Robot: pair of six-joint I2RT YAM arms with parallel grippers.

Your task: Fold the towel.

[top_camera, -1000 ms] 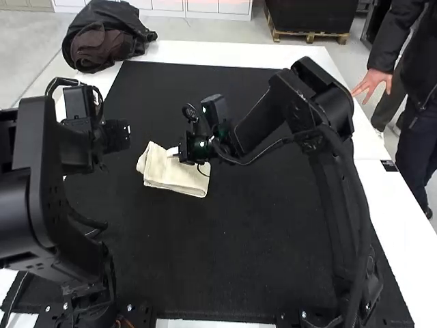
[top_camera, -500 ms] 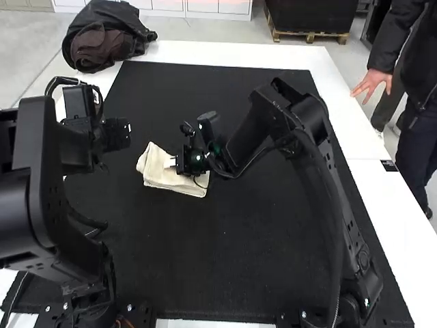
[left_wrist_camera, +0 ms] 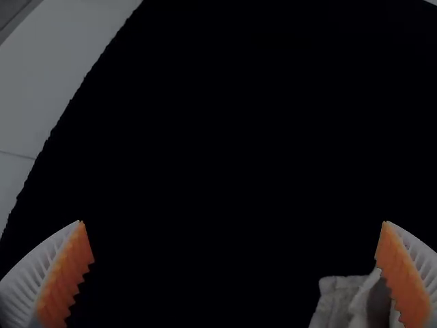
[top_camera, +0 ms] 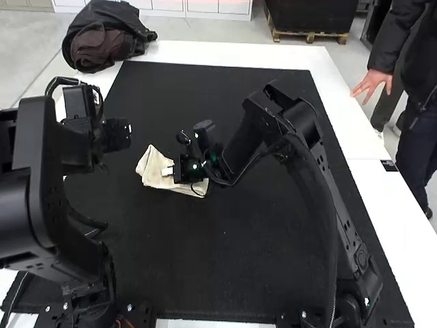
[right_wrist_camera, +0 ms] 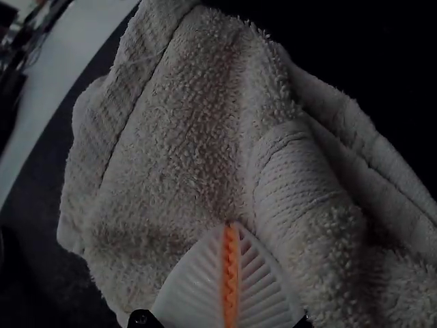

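Observation:
The cream towel (top_camera: 153, 170) lies folded and rumpled on the black mat, left of centre in the high view. My right gripper (top_camera: 167, 171) is over its middle, with the towel's near right corner showing past the gripper. In the right wrist view the right gripper (right_wrist_camera: 232, 224) has its pads together, tips against the terry surface of the towel (right_wrist_camera: 184, 137), beside a raised, rolled fold. My left gripper (top_camera: 117, 134) hangs beyond the towel's left side. From its own wrist, the left gripper (left_wrist_camera: 234, 222) stands wide open, part of the towel (left_wrist_camera: 338, 299) near one finger.
A black mat (top_camera: 225, 246) covers most of the white table (top_camera: 225, 55). A dark bag (top_camera: 106, 37) sits at the far left corner. At the right edge a person's hand (top_camera: 373, 83) rests near the tabletop, apart from the towel.
My right gripper has moved across the towel toward the near side and slightly left, its arm bending lower. The towel's near right part has shifted slightly. The left arm has kept still.

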